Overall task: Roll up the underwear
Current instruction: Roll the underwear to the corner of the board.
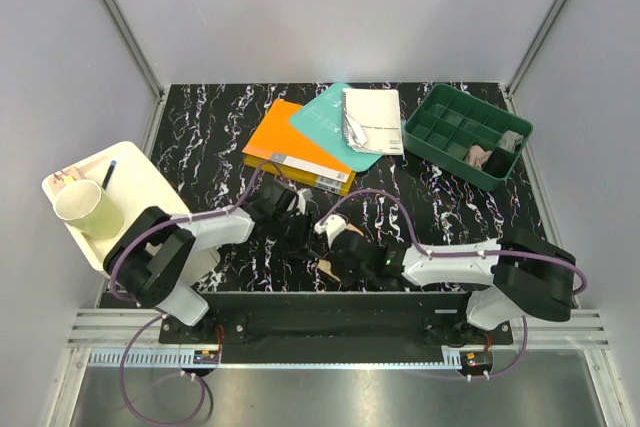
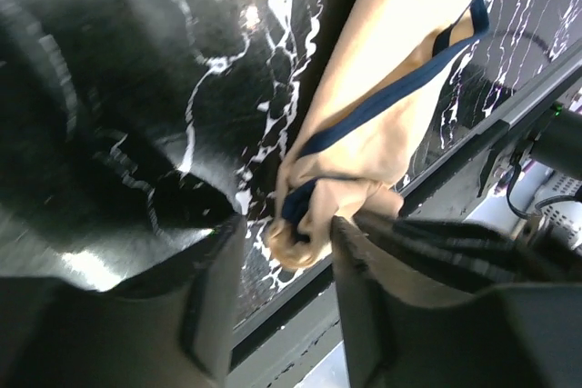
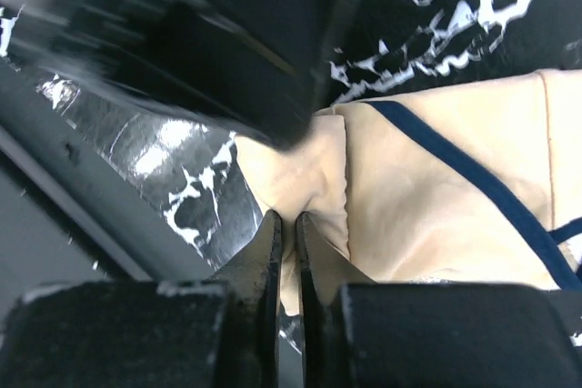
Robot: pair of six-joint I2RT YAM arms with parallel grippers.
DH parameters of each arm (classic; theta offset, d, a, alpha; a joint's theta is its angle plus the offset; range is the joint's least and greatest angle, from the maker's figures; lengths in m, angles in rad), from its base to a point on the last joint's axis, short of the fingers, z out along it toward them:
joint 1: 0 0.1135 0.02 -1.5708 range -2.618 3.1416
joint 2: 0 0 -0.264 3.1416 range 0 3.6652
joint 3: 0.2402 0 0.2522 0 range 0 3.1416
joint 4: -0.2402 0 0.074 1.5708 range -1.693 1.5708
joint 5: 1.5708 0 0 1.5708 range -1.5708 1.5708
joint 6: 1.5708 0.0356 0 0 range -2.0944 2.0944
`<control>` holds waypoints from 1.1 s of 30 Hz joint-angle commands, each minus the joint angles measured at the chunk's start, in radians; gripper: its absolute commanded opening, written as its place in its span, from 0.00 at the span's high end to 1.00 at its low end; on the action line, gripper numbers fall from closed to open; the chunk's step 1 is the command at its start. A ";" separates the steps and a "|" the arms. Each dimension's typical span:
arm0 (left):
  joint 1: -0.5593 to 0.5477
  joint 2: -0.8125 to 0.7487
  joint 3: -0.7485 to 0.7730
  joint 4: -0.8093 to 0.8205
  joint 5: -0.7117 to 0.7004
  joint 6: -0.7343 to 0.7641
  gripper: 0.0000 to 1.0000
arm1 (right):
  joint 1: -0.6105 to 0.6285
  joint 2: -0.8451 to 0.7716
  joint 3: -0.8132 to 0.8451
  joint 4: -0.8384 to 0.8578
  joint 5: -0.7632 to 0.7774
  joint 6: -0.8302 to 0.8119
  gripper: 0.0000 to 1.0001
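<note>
The beige underwear [image 2: 382, 70] with dark navy edging lies stretched on the black marbled table near its front edge. In the top view only a small piece of the underwear [image 1: 327, 266] shows between the arms. My right gripper [image 3: 289, 223] is shut on a fold at the edge of the underwear [image 3: 427, 206]. My left gripper [image 2: 286, 252] is open, and the bunched end of the fabric sits just ahead of its tips without being pinched. From above, the left gripper [image 1: 290, 215] and the right gripper [image 1: 338, 255] stand close together.
An orange book [image 1: 285, 152], a teal book [image 1: 330, 125] and a white booklet [image 1: 372, 119] lie at the back centre. A green divided bin [image 1: 450, 127] at the back right holds small cloth pieces. A white tray [image 1: 140, 182] with a paper cup [image 1: 88, 209] stands at the left.
</note>
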 commanded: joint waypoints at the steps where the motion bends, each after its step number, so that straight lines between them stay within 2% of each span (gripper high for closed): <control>1: 0.011 -0.099 -0.028 0.017 -0.061 -0.015 0.50 | -0.096 -0.068 -0.079 0.004 -0.273 0.025 0.96; 5: 0.013 -0.159 -0.060 0.040 -0.094 -0.005 0.48 | -0.226 -0.088 -0.105 0.067 -0.447 0.037 0.97; 9: 0.014 -0.200 -0.085 0.078 -0.080 0.007 0.48 | -0.301 -0.056 -0.112 0.107 -0.594 0.057 0.97; 13: 0.011 -0.211 -0.103 0.113 -0.065 0.012 0.49 | -0.382 -0.005 -0.125 0.170 -0.758 0.101 0.98; 18: -0.010 -0.217 -0.130 0.178 -0.060 -0.001 0.49 | -0.478 0.039 -0.134 0.228 -0.878 0.148 0.98; 22: -0.042 -0.205 -0.130 0.232 -0.071 -0.016 0.49 | -0.547 0.142 -0.137 0.293 -1.016 0.207 0.98; 33: -0.087 -0.156 -0.134 0.308 -0.097 -0.019 0.49 | -0.625 0.322 -0.136 0.444 -1.176 0.292 1.00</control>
